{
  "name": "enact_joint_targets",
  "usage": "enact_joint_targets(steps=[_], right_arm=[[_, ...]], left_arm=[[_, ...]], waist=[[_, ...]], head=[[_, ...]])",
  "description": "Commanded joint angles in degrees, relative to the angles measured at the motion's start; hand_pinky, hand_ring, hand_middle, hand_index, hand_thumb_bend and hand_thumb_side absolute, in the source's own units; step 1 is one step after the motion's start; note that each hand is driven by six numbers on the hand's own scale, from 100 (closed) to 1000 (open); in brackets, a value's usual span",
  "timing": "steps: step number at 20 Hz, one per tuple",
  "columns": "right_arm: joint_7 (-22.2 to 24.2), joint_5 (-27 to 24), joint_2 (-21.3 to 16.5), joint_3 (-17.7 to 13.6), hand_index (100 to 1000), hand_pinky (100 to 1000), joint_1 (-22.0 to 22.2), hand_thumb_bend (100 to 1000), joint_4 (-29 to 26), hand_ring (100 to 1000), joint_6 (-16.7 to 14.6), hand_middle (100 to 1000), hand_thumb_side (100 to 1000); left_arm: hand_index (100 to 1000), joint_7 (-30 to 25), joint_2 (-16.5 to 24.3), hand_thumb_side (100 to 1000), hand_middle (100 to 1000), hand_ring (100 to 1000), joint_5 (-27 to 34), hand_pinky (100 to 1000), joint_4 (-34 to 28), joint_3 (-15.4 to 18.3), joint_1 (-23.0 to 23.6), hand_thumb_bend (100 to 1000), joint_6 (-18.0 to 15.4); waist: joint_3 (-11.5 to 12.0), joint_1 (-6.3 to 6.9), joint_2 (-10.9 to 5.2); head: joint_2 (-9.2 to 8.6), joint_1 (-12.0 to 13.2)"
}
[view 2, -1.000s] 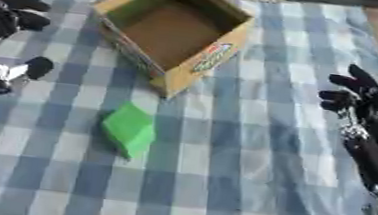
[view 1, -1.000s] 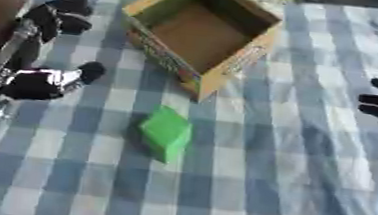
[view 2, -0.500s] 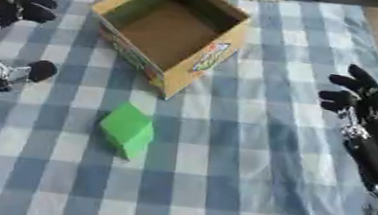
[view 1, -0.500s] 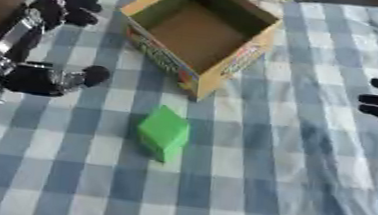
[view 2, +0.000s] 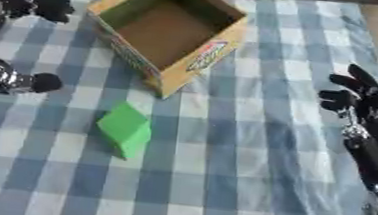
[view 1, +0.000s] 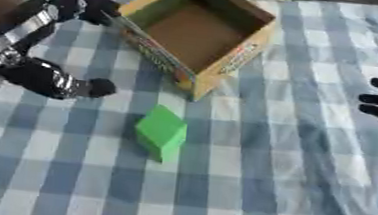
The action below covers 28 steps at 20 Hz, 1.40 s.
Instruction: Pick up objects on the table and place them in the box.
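**A:** Green block (view 1: 161, 133) is seen lying on the checked cloth (view 1: 246, 186), just in front of the near corner of the cardboard box (view 1: 199, 32) and apart from it. Nothing is touching it.

**B:** And the box?

**A:** It is set open side up, turned so that one corner is pointed toward the robot. Its inside appears bare, so the task is judged to be at its start: the block has not yet been picked up.

**B:** How is the left hand (view 1: 50, 79) held?

**A:** It is kept to the left of the block, near it but not in contact, with the thumb stuck out toward it. Fingers are also seen up by the box's left wall. Nothing is grasped; the fingers look spread rather than clenched, as if readied for a reach across to the block.

**B:** The right hand (view 2: 354, 96)?

**A:** It is parked at the right edge, well apart from block and box, fingers relaxed and holding nothing. It is judged idle.

**B:** What of the surface?

**A:** A blue and white checked cloth is spread over the table, with some soft wrinkles on the right. Bare brown tabletop is shown at the upper corners. Something pale lies behind the box; it cannot be made out.
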Motion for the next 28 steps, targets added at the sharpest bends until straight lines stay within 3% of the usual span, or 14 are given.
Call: enact_joint_targets(steps=[1, 16, 28], right_arm=[[0.21, 0.28, -1.26, -0.03, 968, 760, -0.16, 100, -0.91, 759, -0.05, 817, 597], [0.61, 0.13, -1.45, 0.39, 968, 759, 0.22, 100, -0.73, 759, -0.03, 817, 599], [0.77, 0.06, -1.46, 0.52, 968, 759, 0.24, 100, -0.66, 759, -0.04, 817, 600]], left_arm=[[888, -2.59, 3.67, 434, 759, 776, 0.07, 815, -0.74, -2.07, -2.58, 659, -0.5], [878, -15.66, 3.04, 437, 749, 772, -1.94, 810, 5.79, -14.84, -13.71, 676, -3.65], [872, -19.04, -0.98, 443, 737, 762, -5.39, 805, 14.15, -19.07, -16.45, 678, -6.44]], waist=[[-0.1, 0.05, -1.19], [-0.61, 0.36, -1.67], [-0.81, 0.42, -1.9]], head=[[0.25, 0.04], [0.99, 0.66], [1.19, 0.66]])
